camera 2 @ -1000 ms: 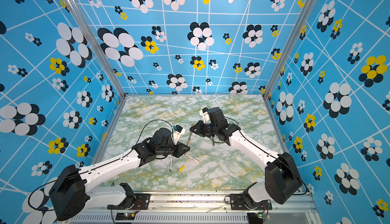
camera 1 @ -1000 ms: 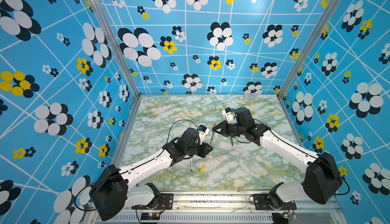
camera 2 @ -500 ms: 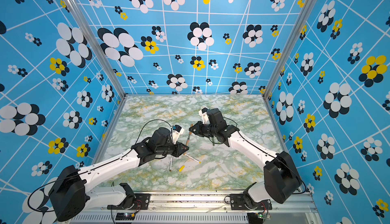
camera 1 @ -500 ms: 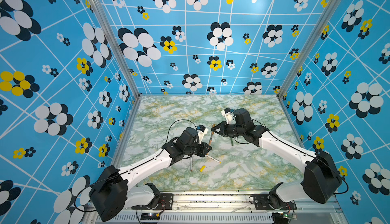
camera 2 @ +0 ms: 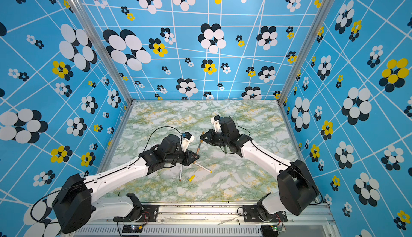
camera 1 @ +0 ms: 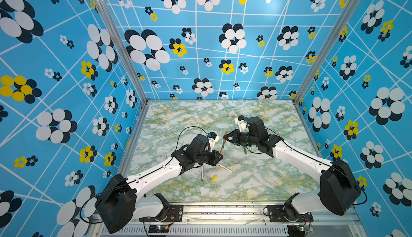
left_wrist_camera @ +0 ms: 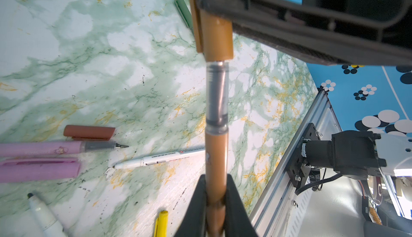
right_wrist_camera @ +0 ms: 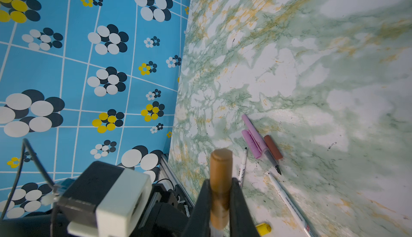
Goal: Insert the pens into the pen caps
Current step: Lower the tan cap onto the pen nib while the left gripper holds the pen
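Left gripper (left_wrist_camera: 215, 181) is clamped tight on the back end of the tan pen (left_wrist_camera: 215, 153), and the right gripper (right_wrist_camera: 220, 185) is pinched shut around the matching tan cap (left_wrist_camera: 217, 39). Each arm has 1 half of the job, and they meet in mid-air above the marble tabletop (left_wrist_camera: 100, 73). Makes sense to me: gripping the barrel low leaves the whole front end free to slide in, and with both pieces off the table the 2 arms can line them up on 1 axis. The nib is hidden inside the cap mouth, but the clear grip section is fully exposed, so I'd guess it isn't clicked home yet and needs a straight push. Any sideways wobble could jam it. Everything else lies flat, waiting its turn: the pink pen (left_wrist_camera: 44, 149) sits between the pink cap (left_wrist_camera: 40, 169) and a reddish-brown cap (left_wrist_camera: 89, 132), with a white pen (left_wrist_camera: 160, 157) and yellow cap (left_wrist_camera: 161, 222) nearby.
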